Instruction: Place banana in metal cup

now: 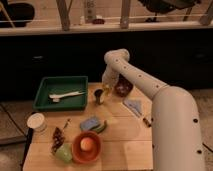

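1. Nearest you, well short of the fingers, a round orange bowl [75, 148] holds a smooth orange-yellow ball [87, 144]. That ball is not your fruit, and it sits too far off to be a hazard.
2. Between that bowl and the fingers, a soft-looking blue rectangular sponge [90, 123] lies on the pale wooden worktop [122, 145]. A banana that glances off the cup would probably tumble this way.
3. Just left of the fingers stands the small dark grey shiny metal cup [99, 98], a narrow upright cylinder. It looks light and slick, so a sideways nudge could slide it or tip it.
4. The gripper [105, 86] hangs just beside the cup's mouth, its fingers clamped on the small pale-yellow curved toy banana [106, 90]. The banana's lower end is at about rim height, and you cannot tell whether it has entered. If you release it off-centre or tilted, the curve may catch the rim and the banana may flip out.
5. Beside the fingers sits a shallow green rectangular plastic tray [45, 106], and on their other side a dark red bowl [123, 88]. A wide retreat could clip either.
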### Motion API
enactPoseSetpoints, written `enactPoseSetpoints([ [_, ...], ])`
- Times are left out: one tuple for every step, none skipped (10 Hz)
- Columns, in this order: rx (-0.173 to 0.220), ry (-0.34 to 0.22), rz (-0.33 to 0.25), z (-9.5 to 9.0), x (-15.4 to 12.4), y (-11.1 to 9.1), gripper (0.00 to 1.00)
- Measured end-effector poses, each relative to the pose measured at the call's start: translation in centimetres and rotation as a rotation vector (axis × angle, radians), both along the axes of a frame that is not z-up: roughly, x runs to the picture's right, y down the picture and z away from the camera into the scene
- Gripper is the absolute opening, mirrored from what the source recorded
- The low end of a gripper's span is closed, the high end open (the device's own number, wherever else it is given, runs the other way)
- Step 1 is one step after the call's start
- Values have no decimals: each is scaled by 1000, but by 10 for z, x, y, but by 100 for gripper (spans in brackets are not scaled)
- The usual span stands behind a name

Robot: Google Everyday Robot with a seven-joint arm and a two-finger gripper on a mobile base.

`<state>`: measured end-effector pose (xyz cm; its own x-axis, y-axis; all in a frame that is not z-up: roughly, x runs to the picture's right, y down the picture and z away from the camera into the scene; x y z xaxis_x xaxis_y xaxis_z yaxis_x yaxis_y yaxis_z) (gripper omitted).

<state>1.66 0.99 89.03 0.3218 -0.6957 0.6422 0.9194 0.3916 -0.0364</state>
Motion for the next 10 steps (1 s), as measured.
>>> enactPoseSetpoints([
  [0, -3, -2, 0, -1, 0, 0],
  [-1, -11, -5, -1, -5, 1, 0],
  [0, -24, -5, -3, -8, 1, 0],
  [0, -31, -3, -4, -8, 1, 3],
  [1, -38, -2, -4, -10, 1, 10],
  [4, -45, -1, -5, -12, 2, 22],
  [7, -47, 3, -5, -12, 2, 35],
  [9, -48, 6, -5, -12, 2, 43],
  [11, -49, 10, -6, -12, 1, 52],
  [13, -51, 15, -6, -12, 1, 64],
])
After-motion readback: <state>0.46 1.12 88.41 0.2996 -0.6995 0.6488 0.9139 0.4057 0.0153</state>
